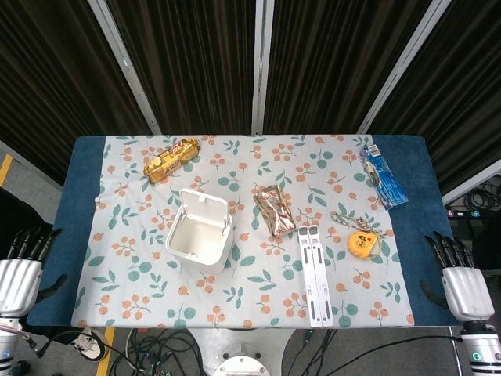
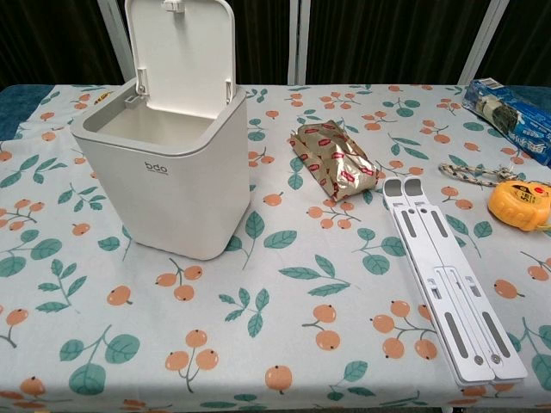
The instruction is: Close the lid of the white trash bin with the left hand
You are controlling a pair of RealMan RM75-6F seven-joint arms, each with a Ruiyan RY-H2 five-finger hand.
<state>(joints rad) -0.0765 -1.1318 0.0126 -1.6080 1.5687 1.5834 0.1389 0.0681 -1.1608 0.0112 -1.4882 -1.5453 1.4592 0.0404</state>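
Note:
The white trash bin (image 1: 199, 237) (image 2: 164, 181) stands left of the table's middle with nothing inside. Its lid (image 1: 204, 207) (image 2: 181, 52) is tipped up at the far side. My left hand (image 1: 19, 274) hangs off the table's left front corner, fingers apart and pointing away, well left of the bin and holding nothing. My right hand (image 1: 460, 282) is off the right front corner, fingers apart, holding nothing. Neither hand shows in the chest view.
A gold snack pack (image 1: 171, 159) lies at the back left. A foil packet (image 1: 274, 210) (image 2: 336, 159), a white folding stand (image 1: 315, 274) (image 2: 448, 292), a yellow tape measure (image 1: 361, 241) (image 2: 520, 203) and a blue packet (image 1: 383, 175) (image 2: 510, 116) lie right of the bin.

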